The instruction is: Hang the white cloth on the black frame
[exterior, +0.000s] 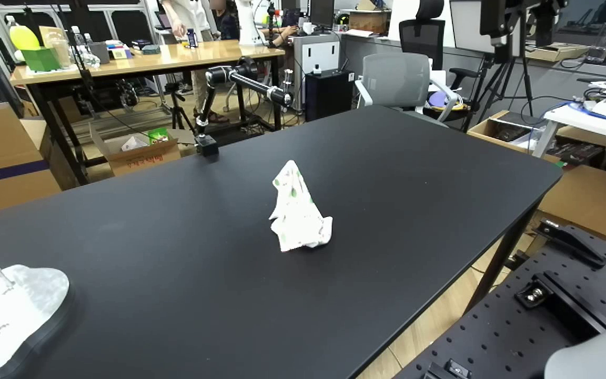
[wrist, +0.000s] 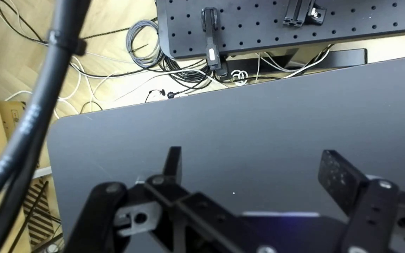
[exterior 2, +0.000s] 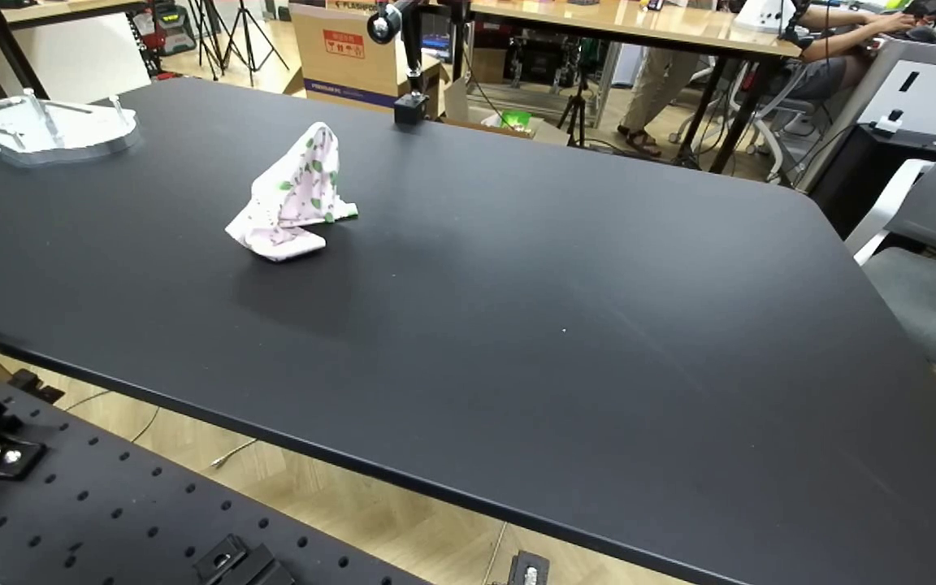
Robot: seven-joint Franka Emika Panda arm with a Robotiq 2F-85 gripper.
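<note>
Wrist view; cables (wrist: 147, 63) beyond parted jaws.

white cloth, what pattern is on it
Green leaf-like marks on the white cloth, seen best in an exterior view.

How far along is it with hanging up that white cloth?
Done: nothing I can confirm; the white cloth stands peaked on the black table, and whether anything props it is hidden. Underway: no grasp visible; the hand is open, its fingers apart. Left: probably lifting and hanging it; I can't identify the frame.
</note>
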